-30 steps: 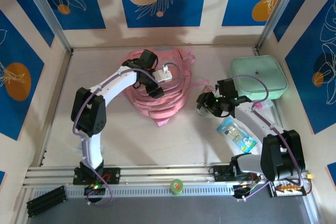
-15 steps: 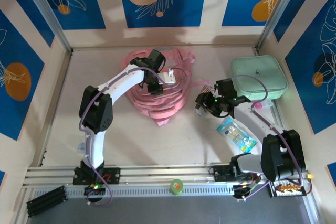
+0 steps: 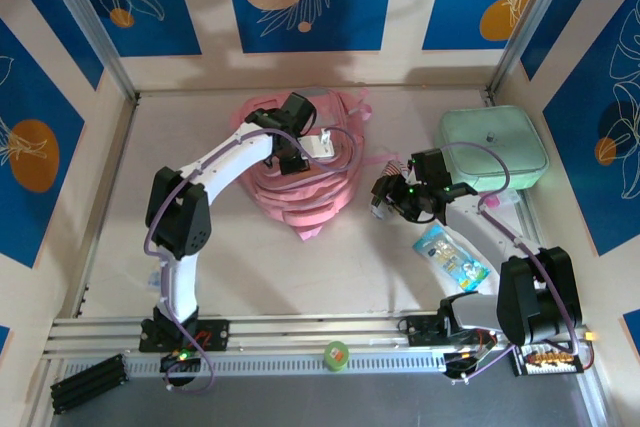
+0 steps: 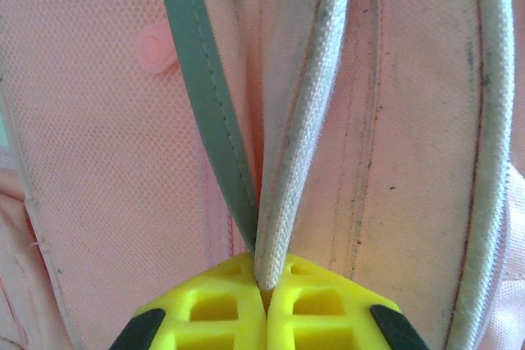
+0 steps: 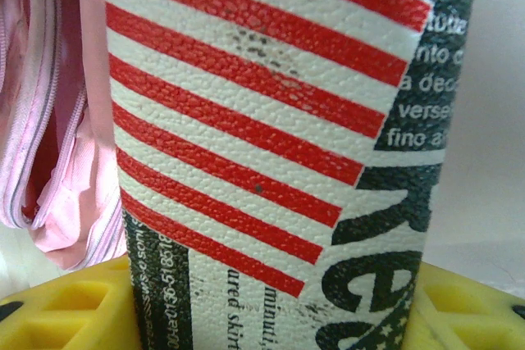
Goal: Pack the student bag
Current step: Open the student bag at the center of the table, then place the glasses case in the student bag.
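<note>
The student bag (image 3: 300, 172) lies flat at the middle back of the table, pink with pale trim. My left gripper (image 3: 298, 154) rests on top of it. In the left wrist view its yellow fingertips (image 4: 215, 307) are shut together, pinching a whitish piping cord (image 4: 305, 120) of the student bag (image 4: 98, 137) beside a grey strip (image 4: 205, 96). My right gripper (image 3: 386, 197) hovers just right of the bag, shut on a red-and-white striped pack (image 5: 271, 137) with dark print. The pack spans the gap between the yellow fingers (image 5: 66, 313). The pink bag (image 5: 49, 120) shows at its left.
A mint-green zip case (image 3: 492, 147) sits at the back right. A blue snack packet (image 3: 450, 257) lies by the right arm. A green tape roll (image 3: 336, 355) rests on the front rail. Blue-patterned walls enclose the table on three sides.
My left gripper has shifted a little right and farther back over the bag and closed on its piping. The right arm and its pack have stayed put.
</note>
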Available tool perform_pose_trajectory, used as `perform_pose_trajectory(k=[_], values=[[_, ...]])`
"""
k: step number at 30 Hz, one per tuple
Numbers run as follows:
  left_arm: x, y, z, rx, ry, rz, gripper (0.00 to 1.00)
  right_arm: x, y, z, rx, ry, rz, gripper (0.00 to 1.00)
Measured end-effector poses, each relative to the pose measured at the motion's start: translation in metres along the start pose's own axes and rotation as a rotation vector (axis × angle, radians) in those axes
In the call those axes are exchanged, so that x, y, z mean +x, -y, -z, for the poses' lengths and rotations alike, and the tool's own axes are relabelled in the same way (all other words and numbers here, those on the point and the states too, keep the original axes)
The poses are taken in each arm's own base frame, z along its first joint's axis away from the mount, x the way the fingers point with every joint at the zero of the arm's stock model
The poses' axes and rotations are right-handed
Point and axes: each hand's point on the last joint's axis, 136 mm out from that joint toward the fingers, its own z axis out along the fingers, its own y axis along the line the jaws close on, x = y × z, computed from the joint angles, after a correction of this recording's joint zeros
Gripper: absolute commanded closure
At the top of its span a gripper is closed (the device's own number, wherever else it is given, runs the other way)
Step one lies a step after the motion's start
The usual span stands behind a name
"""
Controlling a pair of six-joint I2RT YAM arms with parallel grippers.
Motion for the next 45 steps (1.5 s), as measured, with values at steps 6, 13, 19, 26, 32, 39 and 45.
perform_pose_trajectory(k=[6, 13, 19, 26, 32, 39, 45], values=[[-0.007, -0.002, 0.012, -0.008, 0.042, 0.058, 1.0, 0.0, -0.003, 0.001, -0.013, -0.002, 0.004, 0.47], [-0.04, -0.014, 0.077, -0.087, 0.207, 0.191, 1.0, 0.003, -0.025, 0.019, -0.104, 0.012, 0.042, 0.46], [-0.074, 0.006, 0.11, -0.098, 0.308, 0.262, 1.0, 0.013, -0.046, 0.026, -0.178, -0.006, 0.083, 0.46], [-0.092, 0.004, 0.122, -0.113, 0.406, 0.377, 1.0, 0.031, -0.069, 0.0, -0.198, -0.103, 0.063, 0.47], [-0.101, -0.005, 0.129, -0.135, 0.469, 0.434, 1.0, 0.022, -0.097, -0.035, -0.214, -0.143, 0.0, 0.48], [-0.1, -0.009, 0.128, -0.163, 0.497, 0.48, 1.0, -0.001, -0.127, -0.071, -0.213, -0.114, -0.075, 0.43], [-0.093, -0.012, 0.125, -0.201, 0.512, 0.526, 1.0, -0.009, -0.133, -0.095, -0.215, -0.082, -0.135, 0.24]])
